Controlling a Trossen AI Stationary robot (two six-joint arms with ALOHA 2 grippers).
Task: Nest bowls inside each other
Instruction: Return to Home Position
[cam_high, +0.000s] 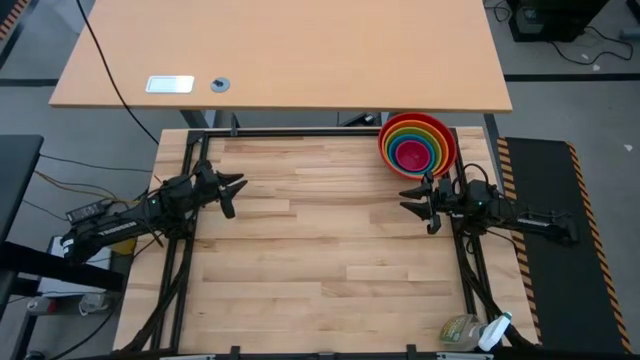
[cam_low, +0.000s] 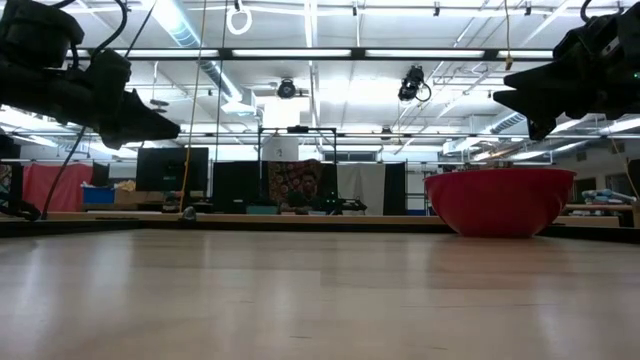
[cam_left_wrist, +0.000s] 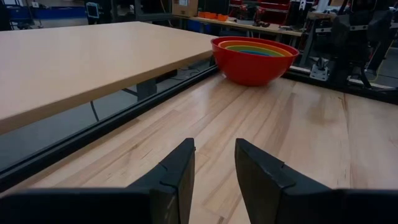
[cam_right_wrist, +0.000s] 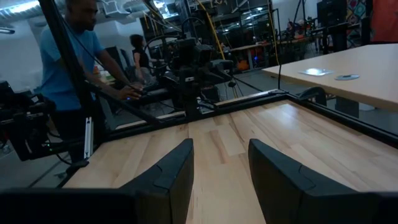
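Note:
The bowls stand nested in one stack at the table's far right corner: red outermost, then orange, yellow, green, blue, and pink at the centre. The red bowl rests on its base; the left wrist view shows the stack far ahead. My left gripper hovers at the table's left side, open, nothing between its fingers. My right gripper hovers at the right side, just nearer than the stack, open and holding nothing.
A second, lighter tabletop stands beyond the far edge, carrying a white card and a small round disc. A spray bottle lies on the near right corner. People stand beyond the table's left side.

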